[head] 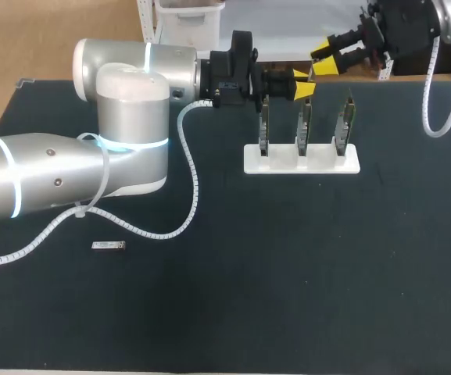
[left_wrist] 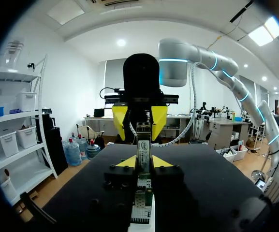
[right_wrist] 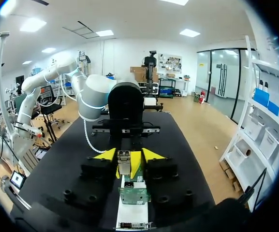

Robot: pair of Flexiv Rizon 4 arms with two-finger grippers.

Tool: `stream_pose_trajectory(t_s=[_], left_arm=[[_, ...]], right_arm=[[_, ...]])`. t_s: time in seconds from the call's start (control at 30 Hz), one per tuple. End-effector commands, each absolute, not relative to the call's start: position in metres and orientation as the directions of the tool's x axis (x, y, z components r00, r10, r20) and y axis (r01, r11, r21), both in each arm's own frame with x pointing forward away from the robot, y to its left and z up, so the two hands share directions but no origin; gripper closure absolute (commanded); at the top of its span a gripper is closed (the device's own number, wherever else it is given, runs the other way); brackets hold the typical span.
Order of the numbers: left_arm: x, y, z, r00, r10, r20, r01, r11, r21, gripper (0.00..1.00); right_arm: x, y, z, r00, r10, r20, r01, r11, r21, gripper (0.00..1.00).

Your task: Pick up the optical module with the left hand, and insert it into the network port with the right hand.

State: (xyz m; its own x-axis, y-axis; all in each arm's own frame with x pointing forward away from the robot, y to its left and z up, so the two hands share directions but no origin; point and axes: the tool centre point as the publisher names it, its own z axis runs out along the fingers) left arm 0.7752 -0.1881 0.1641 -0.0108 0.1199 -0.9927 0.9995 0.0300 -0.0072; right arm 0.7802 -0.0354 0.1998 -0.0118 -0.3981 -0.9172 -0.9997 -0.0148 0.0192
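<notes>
Matte black table cover [head: 288, 297], dull and even right across. Flat on it, well apart from both pairs of fingers and close to the left arm's elbow: a small silver rectangular optical module [head: 109, 245]. Untouched, just beside a loop of white spiral cable [head: 190, 168] trailing from that arm.

Further out on the cover: a flat white plastic stand [head: 302, 162]. Carries three upright green circuit boards [head: 304, 125] in a row, each in its own slot.

Left gripper [head: 304, 83]: hangs level above the row of boards and points along it toward the other arm. Shows its yellow-tipped fingers parted by a narrow gap, grasping a small silver optical module. From the left wrist view, a board's top edge in line with that gap, under and just ahead of the fingertips. The module, not the board, is between them.

Right gripper [head: 324, 59]: faces the left gripper head-on, fingertips near the other's but apart from them. Fingers closing, still spread wider, nothing clamped. From the right wrist view, the white stand and its boards under and ahead of those fingers, end-on.

Both views along the fingers: black cover running out beneath the stand.
</notes>
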Motion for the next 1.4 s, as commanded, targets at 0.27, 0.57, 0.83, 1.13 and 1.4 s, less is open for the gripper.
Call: stream_pose_trajectory(t_s=[0.27,0.57,0.83,1.13,1.4], left_arm=[[0.7747,-0.188,0.1645,-0.01,0.121,-0.993,1.0,0.028,-0.007,1.0],[0.7747,-0.188,0.1645,-0.01,0.121,-0.993,1.0,0.028,-0.007,0.0],[0.7747,-0.188,0.1645,-0.01,0.121,-0.993,1.0,0.028,-0.007,0.0],[0.7735,-0.1881,0.1645,-0.005,0.117,-0.993,1.0,0.02,-0.003,0.0],[0.7726,-0.1883,0.1659,0.004,0.166,-0.986,1.0,0.018,0.007,0.0]], right_arm=[[0.7806,-0.0348,0.1995,-0.005,-0.402,-0.916,-1.0,-0.021,0.014,1.0],[0.7805,-0.0347,0.1995,-0.001,-0.402,-0.916,-1.0,-0.02,0.01,1.0],[0.78,-0.0347,0.1993,-0.003,-0.401,-0.916,-1.0,-0.014,0.009,1.0],[0.7794,-0.0353,0.1986,-0.004,-0.397,-0.918,-1.0,-0.014,0.011,1.0],[0.779,-0.0362,0.198,-0.007,-0.396,-0.918,-1.0,-0.011,0.012,1.0]])
